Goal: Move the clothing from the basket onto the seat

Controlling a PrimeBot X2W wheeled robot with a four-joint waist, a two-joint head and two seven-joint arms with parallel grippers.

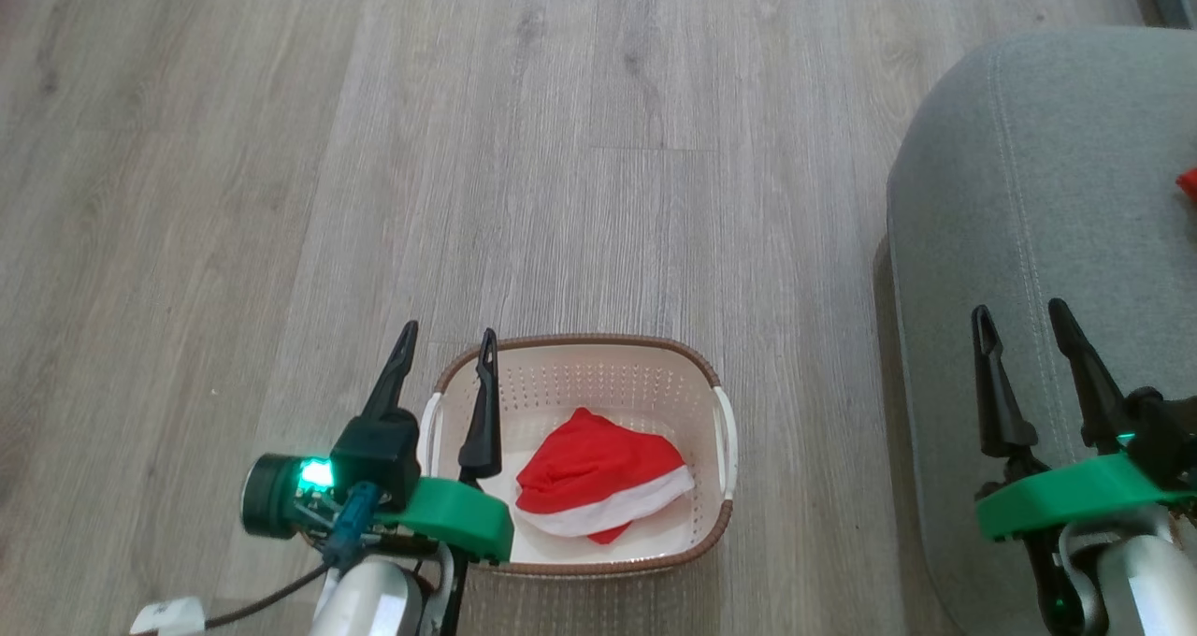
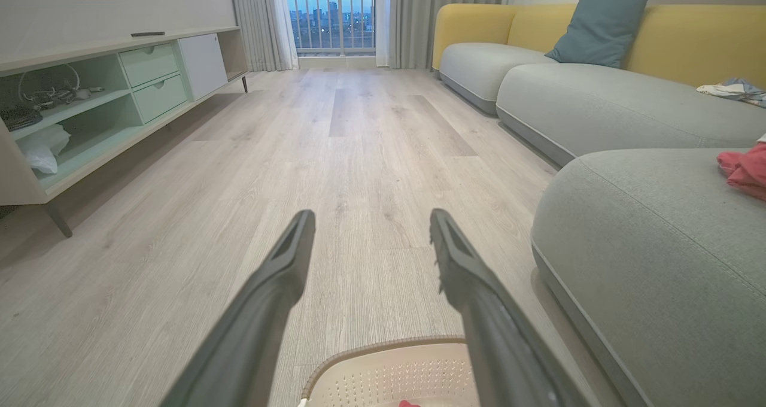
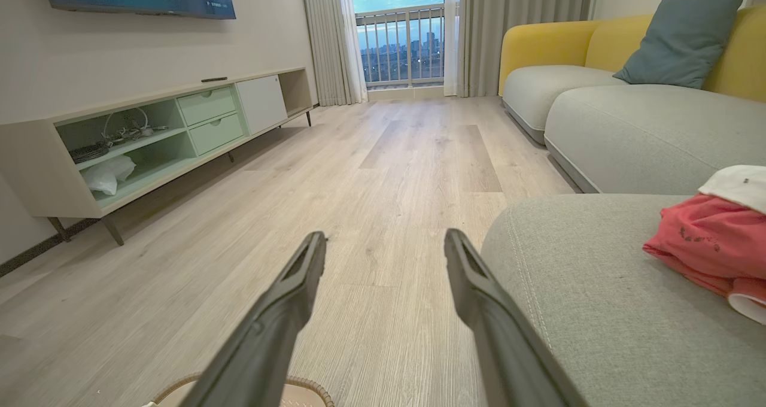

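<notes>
Left hand (image 1: 449, 330) hovered over the left rim of the basket (image 1: 580, 339), fingers spread wide with nothing between them; likely staged to drop onto the red hat (image 1: 598, 472) just beside it. Right hand (image 1: 1017, 308) hung above the near corner of the seat (image 1: 1019, 178), fingers also spread and empty, probably parked out of the way. Red hat lay on the basket bottom toward the near wall: crumpled flat, soft thin fabric, white band along its lower edge, a red bit poking out under it. Basket sat on the floor (image 1: 421, 150), near the seat but apart from it: oval, cream plastic, walls dotted with small holes, brown woven-look rim, white handles on both sides. Seat was grey-green woven upholstery with a rounded corner and a stitched seam along the top. Another red piece (image 3: 706, 245) with a white part already lay on the seat, apart from the right hand, so task looked partly done. Floor was pale wood-look planks with matte grain
</notes>
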